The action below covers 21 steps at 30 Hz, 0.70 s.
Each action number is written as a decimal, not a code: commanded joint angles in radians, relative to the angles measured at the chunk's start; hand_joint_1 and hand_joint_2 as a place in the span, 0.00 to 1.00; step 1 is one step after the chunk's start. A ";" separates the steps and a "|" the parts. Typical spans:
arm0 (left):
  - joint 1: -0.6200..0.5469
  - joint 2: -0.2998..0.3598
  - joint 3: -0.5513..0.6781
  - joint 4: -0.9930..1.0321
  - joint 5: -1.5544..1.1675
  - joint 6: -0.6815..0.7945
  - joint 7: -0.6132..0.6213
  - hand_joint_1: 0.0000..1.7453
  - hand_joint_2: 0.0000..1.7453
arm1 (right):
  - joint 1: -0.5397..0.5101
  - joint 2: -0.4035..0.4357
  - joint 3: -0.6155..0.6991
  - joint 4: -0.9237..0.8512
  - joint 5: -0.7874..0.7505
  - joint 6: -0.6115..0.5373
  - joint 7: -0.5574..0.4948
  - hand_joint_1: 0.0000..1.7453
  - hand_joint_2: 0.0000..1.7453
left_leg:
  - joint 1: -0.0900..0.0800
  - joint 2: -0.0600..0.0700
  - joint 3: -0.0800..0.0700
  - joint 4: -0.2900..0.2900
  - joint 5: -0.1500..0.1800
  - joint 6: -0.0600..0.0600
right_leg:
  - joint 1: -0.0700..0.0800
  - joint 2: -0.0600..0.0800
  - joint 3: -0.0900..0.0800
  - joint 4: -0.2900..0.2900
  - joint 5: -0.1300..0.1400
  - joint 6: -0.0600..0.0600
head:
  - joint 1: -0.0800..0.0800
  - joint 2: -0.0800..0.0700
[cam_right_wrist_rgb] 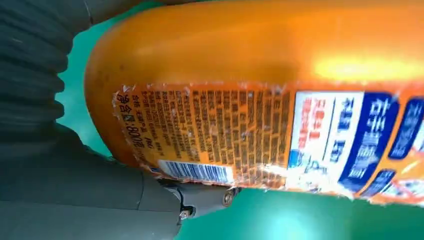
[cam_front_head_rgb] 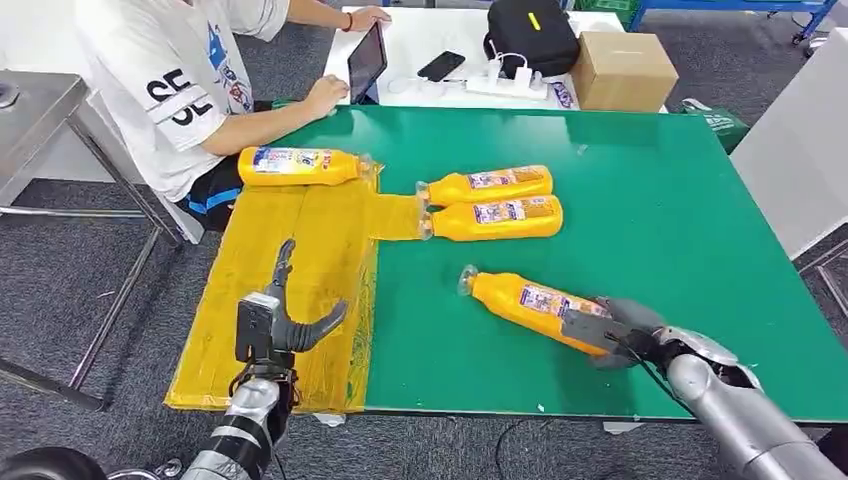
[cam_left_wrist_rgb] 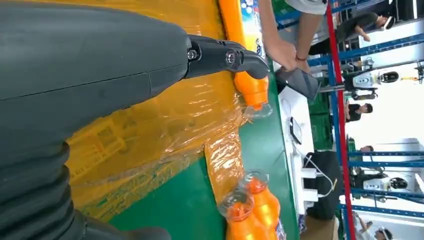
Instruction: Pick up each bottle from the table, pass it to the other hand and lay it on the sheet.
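Right robot hand (cam_front_head_rgb: 622, 333) grasps an orange-filled bottle (cam_front_head_rgb: 520, 299) lying on the green surface (cam_front_head_rgb: 650, 200); left robot hand (cam_front_head_rgb: 283, 318), released, hovers over the yellow sheet (cam_front_head_rgb: 240, 300).

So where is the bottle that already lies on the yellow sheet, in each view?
Head view: the bottle on the sheet is upper left, at the far edge of the yellow sheet.
Left wrist view: top middle, its cap reaching the sheet's edge.
Right wrist view: not this one; that is another bottle, gripped by the right robot hand.
Shared landmark: the green table.
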State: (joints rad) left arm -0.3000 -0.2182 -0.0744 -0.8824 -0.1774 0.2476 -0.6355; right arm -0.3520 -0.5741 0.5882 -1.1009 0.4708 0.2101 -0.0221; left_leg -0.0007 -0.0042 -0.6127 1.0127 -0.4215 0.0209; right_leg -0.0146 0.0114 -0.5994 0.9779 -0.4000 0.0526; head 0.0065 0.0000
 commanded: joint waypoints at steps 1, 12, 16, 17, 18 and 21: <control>0.023 0.001 -0.005 -0.021 0.001 -0.009 0.020 0.00 1.00 | 0.113 0.220 -0.153 -0.001 0.080 -0.183 -0.043 1.00 1.00 | 0.002 0.002 0.004 -0.001 -0.001 -0.002 | 0.002 0.001 0.004 -0.002 0.000 -0.002 | 0.000 0.000; 0.075 -0.012 0.012 -0.102 0.017 -0.045 0.042 0.00 1.00 | 0.192 0.398 -0.336 -0.208 0.204 -0.409 -0.157 1.00 1.00 | 0.003 -0.003 -0.004 0.000 0.000 -0.002 | 0.002 -0.002 -0.003 0.000 -0.001 -0.001 | -0.001 0.000; 0.106 -0.023 -0.004 -0.162 0.070 -0.092 0.058 0.00 1.00 | 0.244 0.512 -0.403 -0.358 0.175 -0.565 -0.264 1.00 1.00 | 0.002 -0.001 -0.006 0.000 -0.001 -0.002 | 0.001 0.001 -0.005 0.002 -0.001 -0.002 | -0.001 0.000; 0.111 -0.026 -0.008 -0.177 0.072 -0.079 0.058 0.00 1.00 | 0.256 0.532 -0.420 -0.378 0.156 -0.594 -0.283 1.00 1.00 | 0.003 0.001 -0.005 0.001 -0.002 -0.003 | 0.002 0.001 -0.004 0.002 -0.002 -0.003 | 0.000 0.000; 0.117 -0.027 -0.013 -0.198 0.081 -0.077 0.061 0.00 1.00 | 0.271 0.541 -0.427 -0.397 0.142 -0.609 -0.304 1.00 1.00 | 0.002 -0.002 -0.007 0.000 -0.001 -0.002 | 0.001 0.000 -0.006 0.002 -0.001 -0.002 | -0.001 0.000; 0.127 -0.027 -0.021 -0.229 0.107 -0.087 0.069 0.00 1.00 | 0.292 0.569 -0.456 -0.421 0.113 -0.661 -0.354 1.00 1.00 | 0.002 -0.005 -0.009 0.000 0.000 -0.002 | 0.001 -0.003 -0.008 0.001 -0.002 -0.001 | -0.001 0.000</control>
State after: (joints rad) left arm -0.1924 -0.2407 -0.0729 -1.0300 -0.1056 0.1652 -0.5840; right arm -0.1134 -0.1460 0.2559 -1.3955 0.6290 -0.3736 -0.3049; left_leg 0.0011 -0.0091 -0.6228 1.0125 -0.4208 0.0198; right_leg -0.0139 0.0091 -0.6082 0.9790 -0.4009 0.0526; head 0.0057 0.0000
